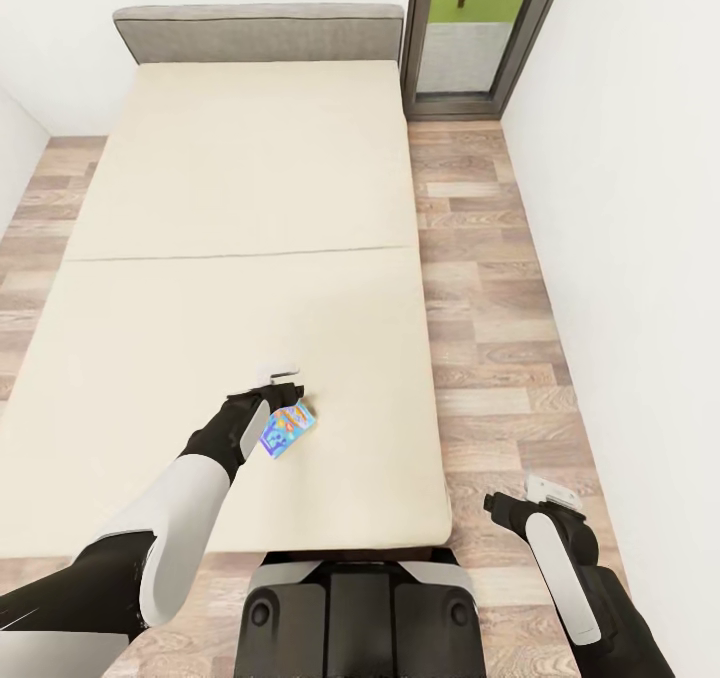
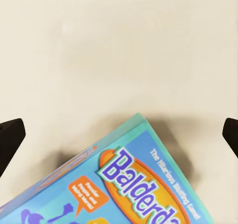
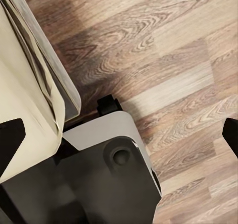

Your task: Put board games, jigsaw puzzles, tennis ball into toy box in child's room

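The blue board game is lying flat on the bare beige mattress of the bed, near its foot and toward the window-side edge; the left gripper is hovering just above it, fingers spread wide with the box showing between them, not touching. The right gripper is hanging beside the bed over the wood floor, its fingers also standing spread apart and holding nothing; the robot's dark base is showing below it.
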Tool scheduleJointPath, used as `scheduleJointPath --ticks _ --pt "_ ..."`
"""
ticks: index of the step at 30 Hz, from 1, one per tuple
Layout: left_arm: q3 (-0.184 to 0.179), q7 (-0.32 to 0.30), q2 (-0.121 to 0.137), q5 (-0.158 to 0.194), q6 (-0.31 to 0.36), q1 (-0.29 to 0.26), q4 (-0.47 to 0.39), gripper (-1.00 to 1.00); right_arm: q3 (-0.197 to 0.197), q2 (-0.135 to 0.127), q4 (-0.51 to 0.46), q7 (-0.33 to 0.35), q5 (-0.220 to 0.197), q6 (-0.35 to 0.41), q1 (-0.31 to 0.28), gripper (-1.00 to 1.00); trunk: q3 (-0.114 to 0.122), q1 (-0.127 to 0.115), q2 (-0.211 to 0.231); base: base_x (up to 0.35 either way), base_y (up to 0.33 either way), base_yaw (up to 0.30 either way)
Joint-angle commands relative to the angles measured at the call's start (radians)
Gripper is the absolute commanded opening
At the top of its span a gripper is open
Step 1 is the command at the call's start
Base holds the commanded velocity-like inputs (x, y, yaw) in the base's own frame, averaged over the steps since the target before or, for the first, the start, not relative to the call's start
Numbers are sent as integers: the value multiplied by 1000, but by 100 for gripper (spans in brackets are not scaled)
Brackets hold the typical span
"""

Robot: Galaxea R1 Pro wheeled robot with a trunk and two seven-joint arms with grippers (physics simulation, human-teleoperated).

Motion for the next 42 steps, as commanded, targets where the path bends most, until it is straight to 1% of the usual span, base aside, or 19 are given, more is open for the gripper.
scheduleJointPath --ticks 1,6,12,17,42 --pt "5 1 -1 -2 6 0 -2 100 1 0 -1 -10 -10 3 0 100 -3 1 -2 0 0 0" --pt "2 0 -1 -2 5 0 -3 100 1 0 -1 -10 -10 2 0 100 -11 1 -2 0 0 0" --pt "-29 1 -1 -1 -12 0 -3 100 1 0 -1 -10 -10 2 0 100 -21 1 -2 0 0 0" --pt "-41 1 0 0 -21 0 -3 100 1 0 -1 -10 -10 2 0 100 -29 1 -2 0 0 0" --pt "-46 -8 -1 1 -24 0 -3 100 1 0 -1 -10 -10 3 0 100 -69 1 -2 0 0 0"
